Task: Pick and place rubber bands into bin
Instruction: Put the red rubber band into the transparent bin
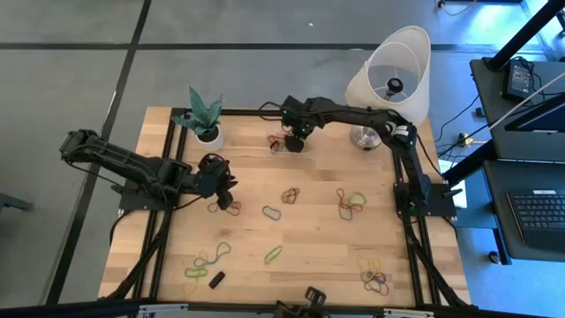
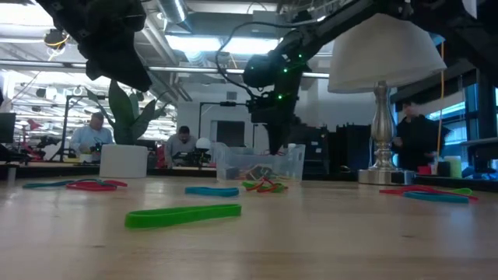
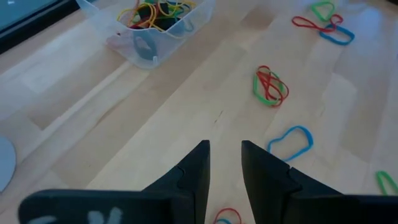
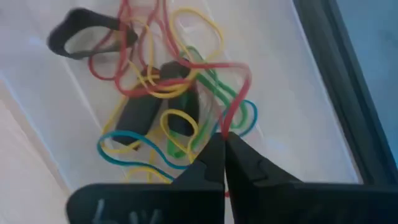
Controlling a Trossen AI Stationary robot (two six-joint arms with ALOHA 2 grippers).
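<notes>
The bin (image 1: 284, 141) is a small clear tub at the table's far middle, with a heap of rubber bands (image 4: 155, 93) in it. My right gripper (image 1: 297, 140) stands over it, pointing steeply down, shut on a red band (image 4: 239, 87). More rubber bands lie loose on the table: a red-green cluster (image 3: 270, 86), a blue loop (image 3: 291, 140) and a green one (image 2: 183, 215). My left gripper (image 3: 225, 149) hangs above the table's left middle (image 1: 225, 187), open, with nothing between its fingers. My right gripper pinches one stretch of the red band (image 4: 226, 126) between its two fingertips, coming from above and pointing steeply down into the bin. From the fingertips the band runs up and loops back over the heap, where its far part (image 4: 186, 62) lies on the other bands.
A white plant pot (image 1: 208, 134) stands left of the bin and a lamp (image 1: 388, 75) to its right. A small black block (image 1: 216, 280) lies near the front left. Band clusters sit at the front left (image 1: 207, 261), front right (image 1: 375, 276) and right middle (image 1: 350, 202).
</notes>
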